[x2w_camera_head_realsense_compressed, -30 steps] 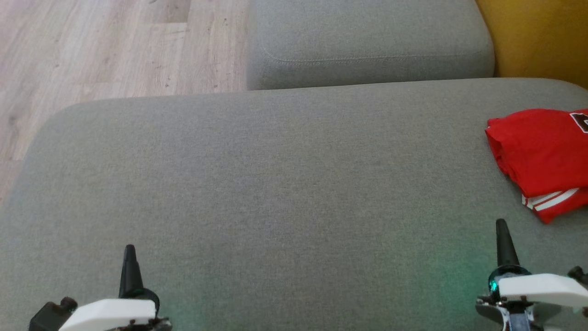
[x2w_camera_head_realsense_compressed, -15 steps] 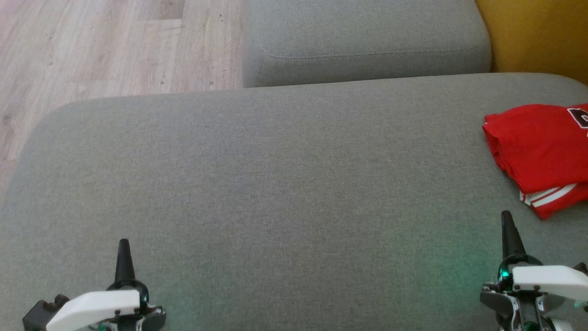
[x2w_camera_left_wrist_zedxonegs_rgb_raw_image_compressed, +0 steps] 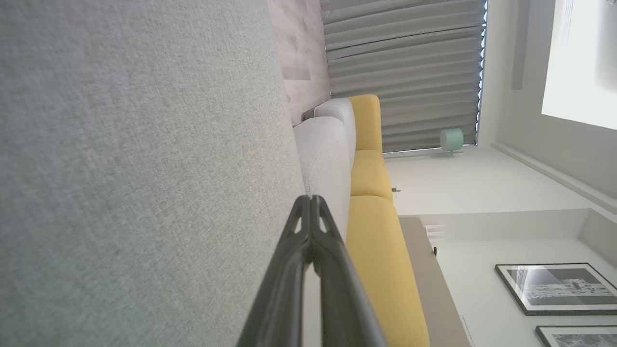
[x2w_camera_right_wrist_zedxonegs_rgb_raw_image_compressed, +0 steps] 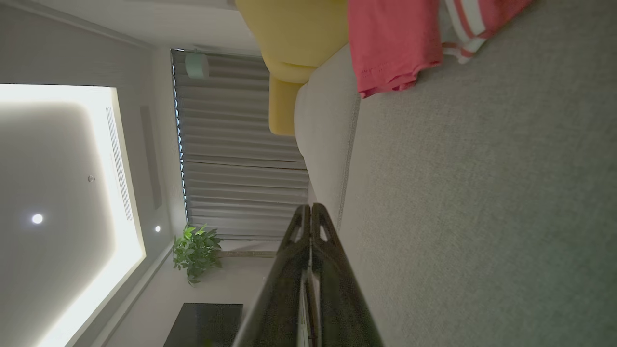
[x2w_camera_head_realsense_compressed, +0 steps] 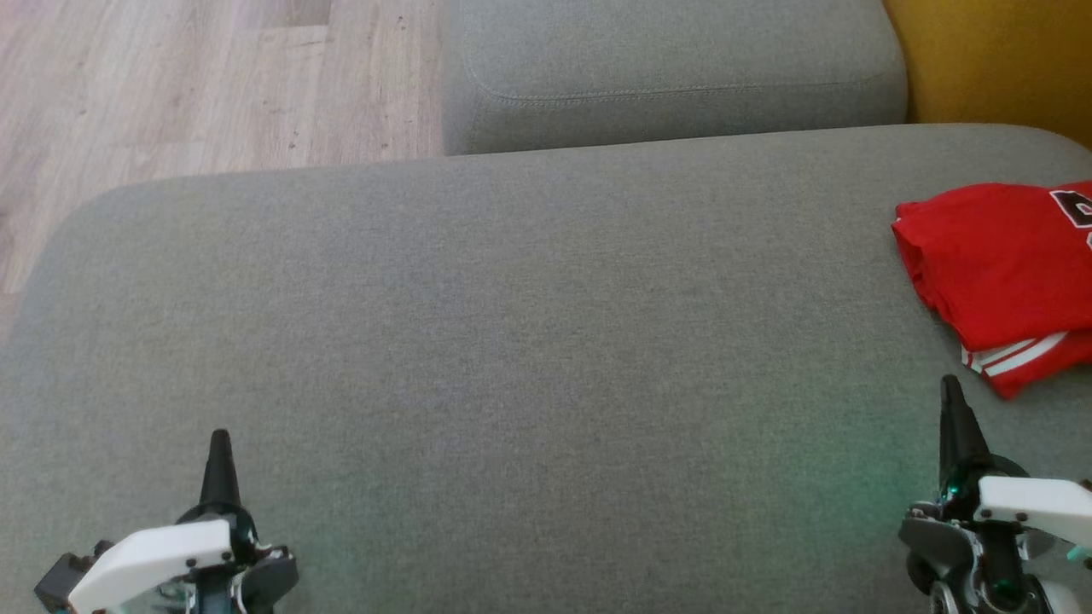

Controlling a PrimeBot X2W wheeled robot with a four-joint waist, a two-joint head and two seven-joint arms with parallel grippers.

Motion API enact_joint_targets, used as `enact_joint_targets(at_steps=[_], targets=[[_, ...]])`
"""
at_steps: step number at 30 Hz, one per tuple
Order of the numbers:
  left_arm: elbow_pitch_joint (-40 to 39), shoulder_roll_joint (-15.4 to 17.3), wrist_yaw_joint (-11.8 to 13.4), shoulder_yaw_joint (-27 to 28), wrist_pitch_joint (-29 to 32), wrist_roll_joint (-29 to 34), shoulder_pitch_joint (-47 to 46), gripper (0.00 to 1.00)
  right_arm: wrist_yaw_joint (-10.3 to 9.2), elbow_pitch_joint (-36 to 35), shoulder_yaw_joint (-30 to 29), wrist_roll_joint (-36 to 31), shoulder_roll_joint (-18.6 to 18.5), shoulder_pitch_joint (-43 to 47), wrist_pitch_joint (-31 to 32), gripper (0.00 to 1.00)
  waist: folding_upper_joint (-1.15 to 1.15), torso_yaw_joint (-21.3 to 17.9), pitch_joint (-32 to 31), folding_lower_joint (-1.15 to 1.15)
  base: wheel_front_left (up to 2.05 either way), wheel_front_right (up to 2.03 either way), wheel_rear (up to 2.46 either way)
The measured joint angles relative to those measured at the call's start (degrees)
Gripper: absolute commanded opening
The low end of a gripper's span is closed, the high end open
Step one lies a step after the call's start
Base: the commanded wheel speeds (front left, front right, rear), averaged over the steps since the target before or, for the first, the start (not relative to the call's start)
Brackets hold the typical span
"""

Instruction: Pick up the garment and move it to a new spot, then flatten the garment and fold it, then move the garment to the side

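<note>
The shirt (x2w_camera_head_realsense_compressed: 998,273) lies on the wide cushion (x2w_camera_head_realsense_compressed: 512,341), at its right edge. A smaller cushion (x2w_camera_head_realsense_compressed: 674,77) sits behind the wide one, with the floor (x2w_camera_head_realsense_compressed: 171,85) to its left.

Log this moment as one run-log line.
garment: folded, right end of sofa | left gripper: shut, empty | right gripper: shut, empty

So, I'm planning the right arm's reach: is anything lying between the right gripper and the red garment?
Nothing visible does. In the head view, bare grey cushion is all that lies between the shut right gripper and the red garment, which sits folded just ahead of the fingertips and slightly to the right.
</note>
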Motion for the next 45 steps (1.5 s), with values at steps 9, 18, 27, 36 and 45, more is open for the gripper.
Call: enact_joint_targets(at_steps=[9, 18, 27, 36, 45], targets=[[0.84, -0.03, -0.89, 1.46, 1.46, -5.86, -1.48, 0.00, 0.00, 0.38, -0.96, 6.01, 0.00, -2.05, 1.31, 0.00, 0.00, -0.40, 0.36, 0.00, 0.00, 0.00, 0.00], [1.05, -0.11, -1.00, 1.72, 1.93, -6.98, -1.99, 0.00, 0.00, 0.45, -1.36, 6.98, 0.00, -2.16, 1.71, 0.00, 0.00, -0.44, 0.39, 0.00, 0.00, 0.00, 0.00], [1.07, -0.16, -1.00, 1.87, 1.99, -6.97, -1.99, 0.00, 0.00, 0.47, -1.57, 6.98, 0.00, -2.16, 1.79, 0.00, 0.00, -0.44, 0.39, 0.00, 0.00, 0.00, 0.00], [1.07, -0.23, -1.00, 2.10, 2.01, -6.95, -1.99, 0.00, 0.00, 0.48, -1.68, 6.97, 0.01, -2.16, 1.80, 0.00, 0.00, -0.43, 0.39, 0.00, 0.00, 0.00, 0.00], [1.07, -0.38, -1.00, 2.44, 2.44, -6.94, -1.99, 0.00, 0.00, 0.54, -1.88, 6.97, 0.02, -2.16, 1.85, 0.00, 0.00, -0.43, 0.39, 0.00, 0.00, 0.00, 0.00]])
